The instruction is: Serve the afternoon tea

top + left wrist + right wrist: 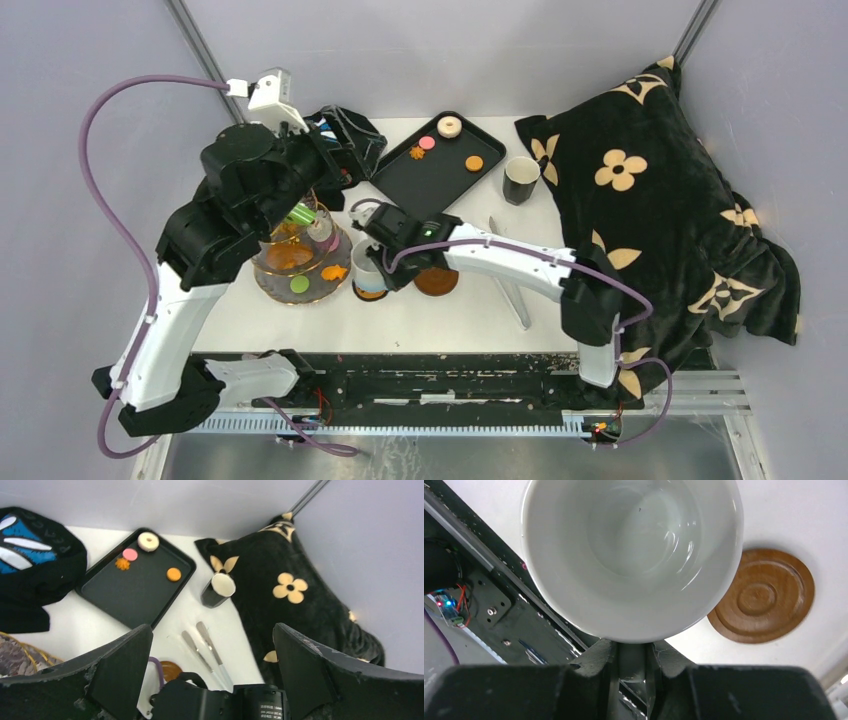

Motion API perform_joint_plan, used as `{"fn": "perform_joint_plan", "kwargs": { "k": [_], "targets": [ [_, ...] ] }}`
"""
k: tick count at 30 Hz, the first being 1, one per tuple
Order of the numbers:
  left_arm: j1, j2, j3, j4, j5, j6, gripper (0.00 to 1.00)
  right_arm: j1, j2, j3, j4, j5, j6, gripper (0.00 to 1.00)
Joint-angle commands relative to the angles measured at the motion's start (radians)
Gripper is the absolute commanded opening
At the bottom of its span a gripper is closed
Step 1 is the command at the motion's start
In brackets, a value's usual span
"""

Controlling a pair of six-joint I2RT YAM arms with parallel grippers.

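mug [634,555], white and glossy, holds nothing; the right gripper [631,652] is clamped on its handle. it sits just right of the glass stand [268,285], over a brown saucer [370,294], though whether it touches that saucer i cannot tell. a second saucer [437,282], round with turned rings, lies bare a little further right of the stand. the stand is clear with gold edging and carries a green pastry [299,284] and an orange pastry [335,272] on its bottom tier. the left gripper [212,630] hangs above the stand, jaws wide apart with nothing between them. behind and right of the stand, a black tray [430,185] holds a cream ring [449,126], a pink round [427,142], an orange star [416,152] and an orange disc [474,163]. the dark cup [521,180] stands upright further right of the stand, pale inside.
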Motion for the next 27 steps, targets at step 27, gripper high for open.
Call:
{"fn": "perform_joint_plan", "kwargs": {
  "k": [27],
  "targets": [
    [0.002,-0.069,-0.116,0.02,-0.09,0.092,0.99,0.035,0.264,0.227,0.003,0.056,0.01,0.01]
  ]
}}
